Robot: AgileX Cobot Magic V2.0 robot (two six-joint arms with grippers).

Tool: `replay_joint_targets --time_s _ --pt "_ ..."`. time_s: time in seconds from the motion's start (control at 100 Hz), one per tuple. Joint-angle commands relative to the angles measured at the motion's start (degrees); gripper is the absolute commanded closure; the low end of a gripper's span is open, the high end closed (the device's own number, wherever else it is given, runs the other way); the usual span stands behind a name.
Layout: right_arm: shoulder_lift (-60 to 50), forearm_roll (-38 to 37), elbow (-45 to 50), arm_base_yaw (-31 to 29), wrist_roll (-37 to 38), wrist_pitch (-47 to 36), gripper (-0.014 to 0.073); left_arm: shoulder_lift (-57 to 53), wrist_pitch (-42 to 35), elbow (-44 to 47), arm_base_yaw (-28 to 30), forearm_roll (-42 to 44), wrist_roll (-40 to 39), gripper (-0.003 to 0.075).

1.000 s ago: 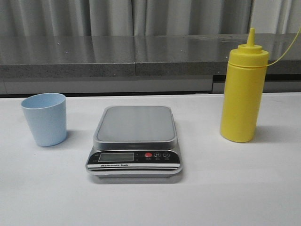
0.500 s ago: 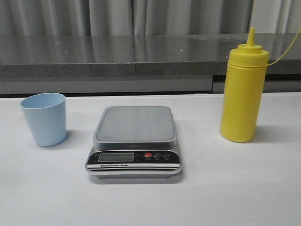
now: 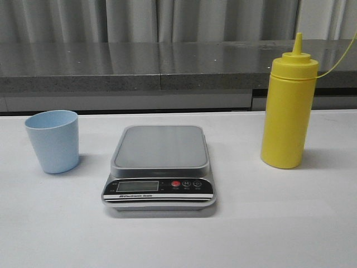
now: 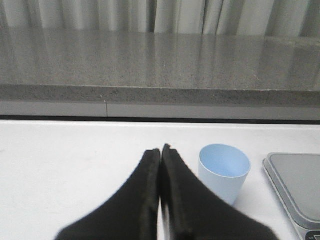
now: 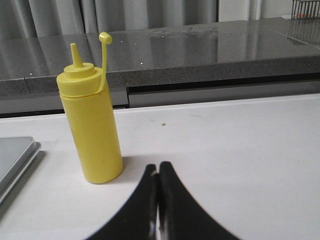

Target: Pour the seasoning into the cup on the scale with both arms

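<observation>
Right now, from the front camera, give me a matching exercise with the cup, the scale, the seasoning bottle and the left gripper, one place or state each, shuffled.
Column one:
1. cup
2. scale
3. seasoning bottle
4. left gripper

Column two:
A. stands upright at the right of the table
B. fingers closed together, holding nothing
C. sits in the middle, platform bare
D. stands on the table left of the scale

Pairs: 1-D, 2-C, 3-A, 4-B
</observation>
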Motion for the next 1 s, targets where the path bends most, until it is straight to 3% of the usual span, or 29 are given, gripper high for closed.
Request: replay_joint_targets --time_s 0.0,0.13,0.2,0.38,0.45,0.75,0.99 --pt "-1.2 -0.7 -1.0 -0.4 -0.6 -4.0 0.0662 7.2 -0.9 -6.4 0.1 -1.4 0.1 0.0741" --pt "-1.2 -0.7 -1.0 -0.4 -0.6 -4.0 0.0662 17.9 3.4 -13.0 0.1 -1.4 2.6 0.0735" --pt "-1.2 -0.7 -1.0 -0.4 -0.6 -4.0 0.0662 23.7 6.0 -16.5 0.1 -1.4 4.6 0.0682" --pt "-1.2 -0.7 -1.0 -0.4 -0.6 -4.0 0.0662 36.9 9.4 -24.5 0.0 -4.0 4.6 0.0345" --pt "-1.2 -0.7 -1.0 -0.4 -0.6 -4.0 0.0662 41.3 9.9 -27.4 -0.8 -4.5 4.6 0.0269" --pt "-1.2 -0.7 -1.0 -0.4 -0.6 -4.0 0.0662 58.6 12.7 -39.1 -7.8 -4.5 4.6 0.0263" --pt "-1.2 -0.7 -1.0 -0.4 -0.6 -4.0 0.0662 70.5 17.5 -46.8 -8.5 -4.5 4.6 0.0281"
